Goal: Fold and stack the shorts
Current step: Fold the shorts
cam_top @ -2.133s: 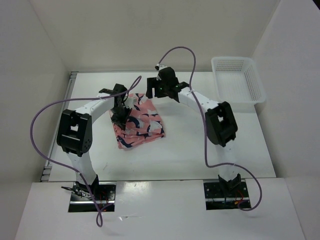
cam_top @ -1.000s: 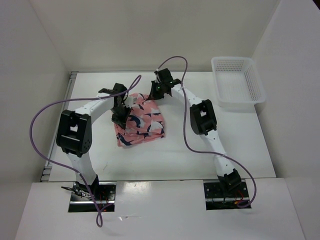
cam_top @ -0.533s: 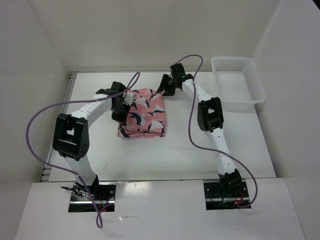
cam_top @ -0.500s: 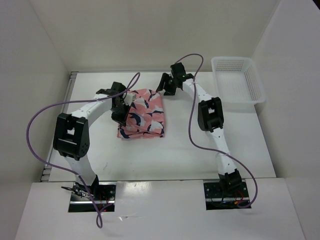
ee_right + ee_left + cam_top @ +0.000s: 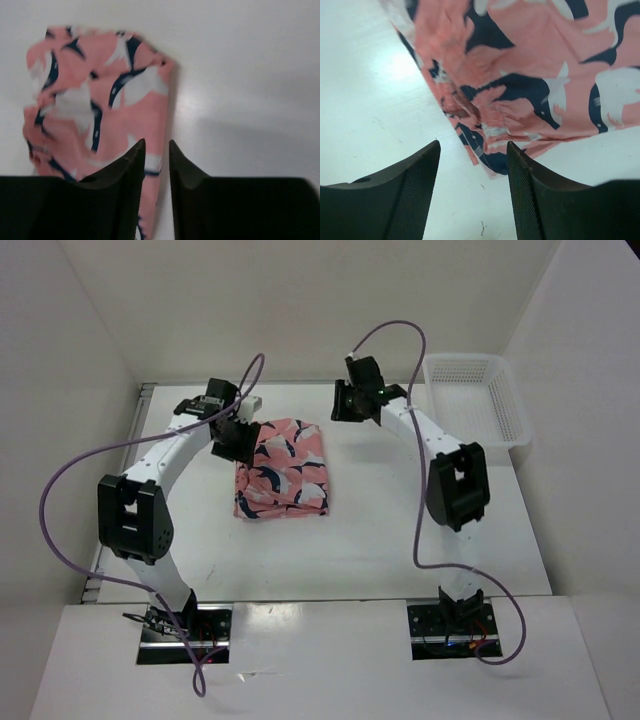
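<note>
The two arms rise from the near edge of the white table [image 5: 380, 540], one on each side. Past them, left of the middle, the shorts [image 5: 282, 470] lie on the tabletop in a folded, roughly rectangular bundle, flat and with neither gripper touching them. The near left corner looks more rumpled, with layered edges showing in the left wrist view [image 5: 530, 75].

The left gripper [image 5: 235, 435] is at the far left corner of the bundle, just beside the cloth. Its wrist camera shows the two black fingers [image 5: 415, 190] spread wide apart, with nothing between them but the table and the crumpled hem. It is raised well above the table.

Farther back and to the right, the right gripper [image 5: 345, 405] is apart from the far right corner of the shorts. In its wrist view the fingers [image 5: 130, 170] are drawn close, leaving only a narrow slit, and nothing is caught in it. The folded shorts [image 5: 95, 95] show beyond the tips.

A white mesh basket [image 5: 512, 410] stands at the far right corner of the table, well apart from the shorts.
</note>
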Controlling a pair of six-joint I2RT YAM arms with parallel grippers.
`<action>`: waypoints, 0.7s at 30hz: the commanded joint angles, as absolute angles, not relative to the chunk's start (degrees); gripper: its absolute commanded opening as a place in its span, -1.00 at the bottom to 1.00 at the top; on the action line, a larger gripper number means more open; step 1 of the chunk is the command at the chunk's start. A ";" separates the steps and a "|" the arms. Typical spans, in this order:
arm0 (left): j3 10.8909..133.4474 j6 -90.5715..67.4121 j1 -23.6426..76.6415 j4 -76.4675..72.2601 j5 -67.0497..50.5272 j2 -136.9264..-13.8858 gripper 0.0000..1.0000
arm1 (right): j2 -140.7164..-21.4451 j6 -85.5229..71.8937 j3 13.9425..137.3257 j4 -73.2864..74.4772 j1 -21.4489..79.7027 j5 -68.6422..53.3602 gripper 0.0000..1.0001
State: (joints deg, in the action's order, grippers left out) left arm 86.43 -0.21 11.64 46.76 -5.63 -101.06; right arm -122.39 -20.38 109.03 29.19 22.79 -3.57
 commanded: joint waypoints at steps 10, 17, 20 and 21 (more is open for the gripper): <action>95.97 0.00 9.93 36.22 -0.10 -115.65 0.25 | -106.52 -22.58 76.03 13.89 41.22 1.58 -1.00; 99.14 0.00 9.40 34.89 4.39 -123.48 0.15 | -108.54 -26.28 69.43 9.67 41.22 1.85 -1.00; 100.36 0.00 9.40 34.89 5.27 -125.32 0.15 | -107.15 -26.28 68.38 9.67 41.22 3.59 -1.00; 100.37 0.00 9.40 34.89 5.27 -125.33 0.15 | -107.14 -26.28 68.38 9.67 41.22 3.60 -1.00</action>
State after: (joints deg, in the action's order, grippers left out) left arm 97.80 -0.23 9.93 36.88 2.39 -123.92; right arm -108.33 -25.32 69.28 13.72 41.23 1.28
